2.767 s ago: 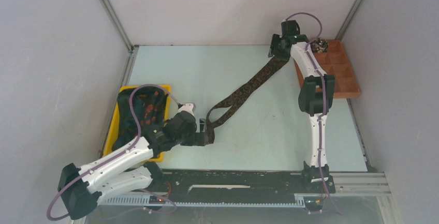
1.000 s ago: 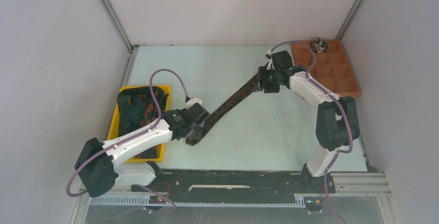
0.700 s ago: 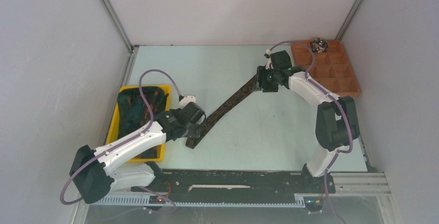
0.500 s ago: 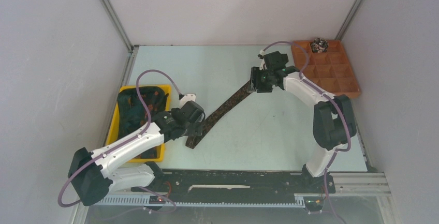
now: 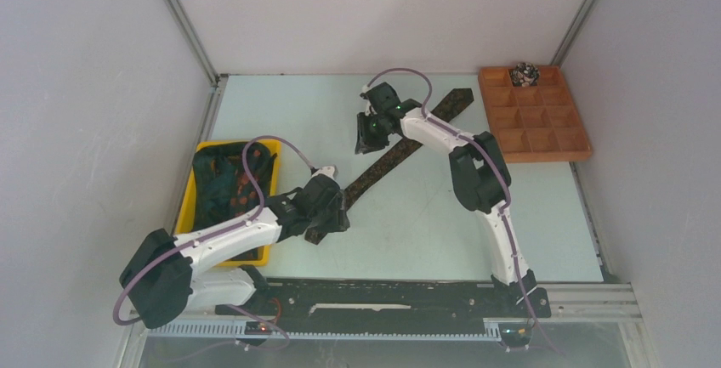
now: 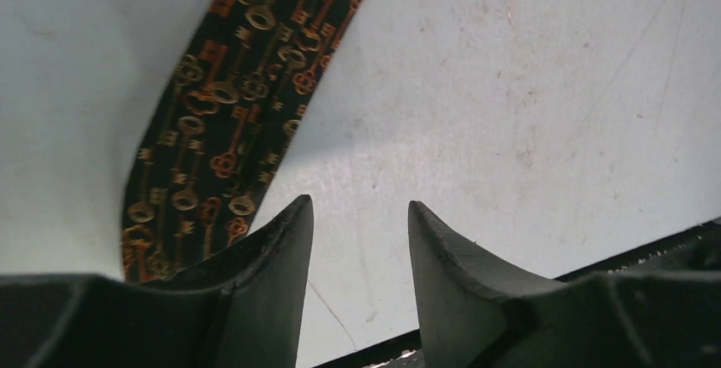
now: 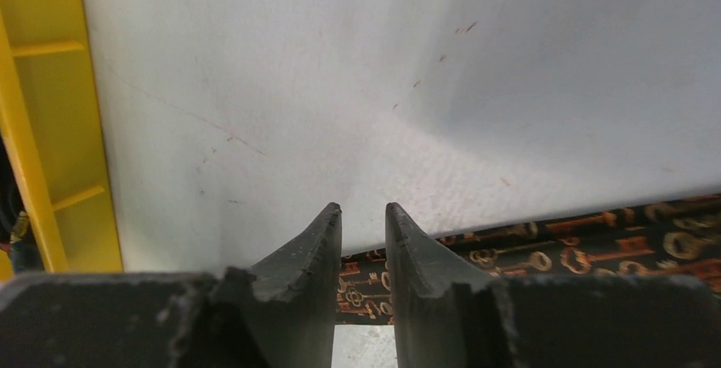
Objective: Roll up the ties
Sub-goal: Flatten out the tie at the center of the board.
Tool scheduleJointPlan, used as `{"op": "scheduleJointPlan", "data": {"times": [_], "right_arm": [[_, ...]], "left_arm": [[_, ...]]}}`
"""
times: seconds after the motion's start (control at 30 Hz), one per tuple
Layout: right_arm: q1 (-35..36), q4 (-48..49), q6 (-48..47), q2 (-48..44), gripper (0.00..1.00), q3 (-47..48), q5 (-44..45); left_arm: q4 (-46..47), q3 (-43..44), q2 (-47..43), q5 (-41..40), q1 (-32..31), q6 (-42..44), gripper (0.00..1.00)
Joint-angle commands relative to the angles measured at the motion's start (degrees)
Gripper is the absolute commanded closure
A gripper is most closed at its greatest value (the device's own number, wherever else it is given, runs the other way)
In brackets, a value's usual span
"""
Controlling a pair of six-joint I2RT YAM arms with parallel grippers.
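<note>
One tie [image 5: 400, 151], dark with an orange-gold key pattern, lies flat and unrolled, diagonally across the table from the near middle to the far right. My left gripper [image 5: 326, 225] hangs over its near end. In the left wrist view the left gripper [image 6: 359, 208] is open and empty over bare table, with the tie [image 6: 229, 104] just left of the left finger. My right gripper [image 5: 367, 141] is over the tie's middle. In the right wrist view the right gripper [image 7: 363, 209] stands narrowly open, nothing between its tips, with the tie [image 7: 595, 245] flat beneath it. A small rolled tie coil [image 5: 525, 72] sits in a far compartment of the tray.
A yellow bin [image 5: 189, 206] at the left holds more dark patterned ties, and its wall shows in the right wrist view [image 7: 51, 130]. An orange-brown compartment tray [image 5: 544, 143] stands at the far right. A black rail [image 5: 391, 296] runs along the near edge.
</note>
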Motion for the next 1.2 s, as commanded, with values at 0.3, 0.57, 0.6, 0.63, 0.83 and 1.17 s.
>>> {"op": "scheduleJointPlan", "data": {"times": [0.3, 0.57, 0.6, 0.63, 0.83, 1.17], "right_arm": [[0.1, -1.1, -0.2, -1.8, 0.84, -11.9, 0.3], [-1.0, 1.0, 0.4, -8.5, 0.87, -23.1, 4.1], [-1.0, 1.4, 0.6, -9.3, 0.87, -23.7, 4.2], [-1.0, 1.7, 0.8, -9.7, 0.87, -24.0, 4.3], [0.1, 2.1, 0.1, -10.9, 0.87, -19.9, 3.7], [3.1, 2.2, -0.6, -21.4, 0.85, -23.5, 10.7]], "left_arm": [[10.8, -2.3, 8.9, 1.9, -0.7, 0.3, 0.54], [9.7, -2.7, 11.7, -3.3, -0.7, 2.4, 0.56], [9.4, -2.7, 11.8, -3.7, -0.7, 2.5, 0.57], [9.3, -2.7, 11.9, -3.8, -0.7, 2.6, 0.57], [7.8, -2.5, 7.6, -1.4, -1.3, 1.4, 0.57], [-4.3, 4.7, -4.5, -4.0, 1.0, 3.0, 0.49]]}}
